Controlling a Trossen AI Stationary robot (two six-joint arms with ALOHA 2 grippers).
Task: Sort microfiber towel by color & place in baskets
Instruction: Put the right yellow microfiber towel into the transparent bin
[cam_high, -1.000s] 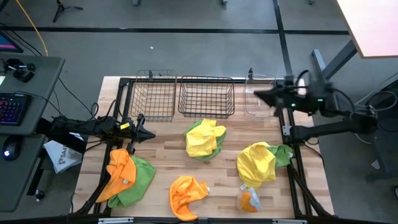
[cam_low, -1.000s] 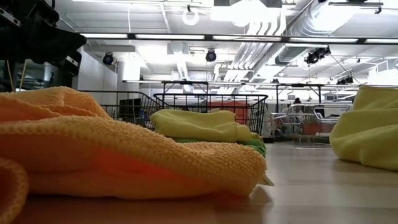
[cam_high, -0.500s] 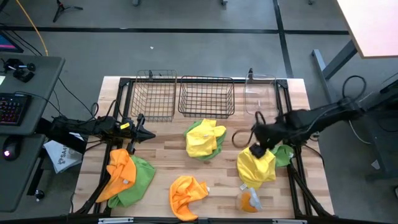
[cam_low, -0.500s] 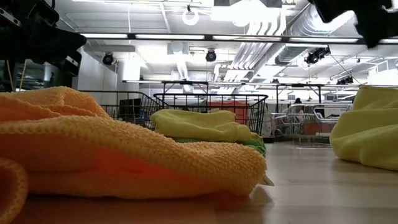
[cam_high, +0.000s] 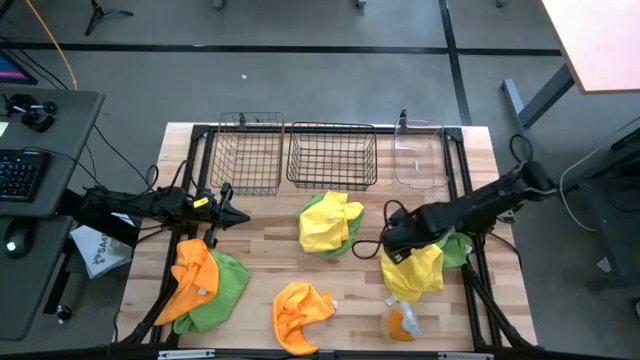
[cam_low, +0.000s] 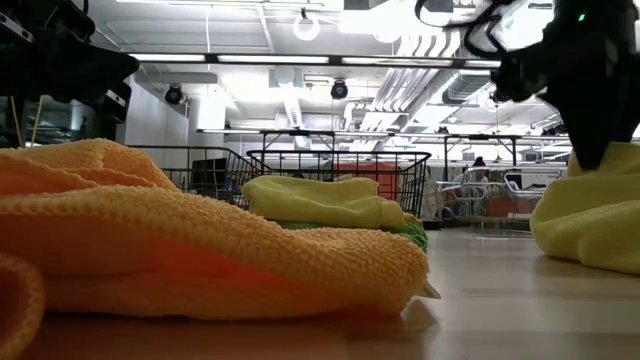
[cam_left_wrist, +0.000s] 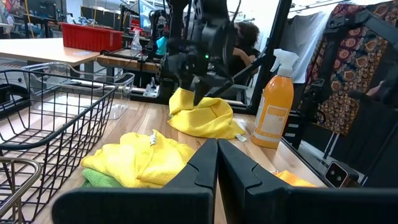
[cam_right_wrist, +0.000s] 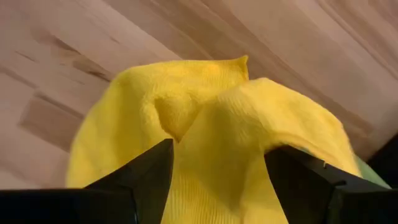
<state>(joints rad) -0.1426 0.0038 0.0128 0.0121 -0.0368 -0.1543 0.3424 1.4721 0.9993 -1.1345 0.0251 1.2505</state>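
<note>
My right gripper (cam_high: 393, 243) (cam_right_wrist: 217, 180) is open, pointing down over a yellow towel (cam_high: 412, 268) at the right of the table. Its fingers stand on either side of the towel's raised fold (cam_right_wrist: 211, 118). This towel lies partly on a green one (cam_high: 456, 248). My left gripper (cam_high: 228, 213) is shut and holds nothing, at the left side of the table. Another yellow towel (cam_high: 328, 220) lies on a green one mid-table. An orange towel (cam_high: 195, 272) lies on a green one (cam_high: 228, 285) at the near left, and another orange towel (cam_high: 300, 312) lies near the front edge. My right gripper comes at the yellow towel from above, with the raised fold (cam_right_wrist: 205, 143) between its open fingers (cam_right_wrist: 146, 177). I cannot tell whether the fingers touch the cloth. The towel lies on the table.
Along the far edge stand a narrow wire basket (cam_high: 248, 158), a wider wire basket (cam_high: 332, 158) and a clear bin (cam_high: 418, 160). An orange spray bottle (cam_high: 400, 320) stands near the front edge, just in front of the right yellow towel. Bare wood shows between the towel piles.
My right gripper has swung from above the clear bin toward the table's near edge and down onto the right yellow towel, tipping from level to pointing down. The towels have stayed where they were.
</note>
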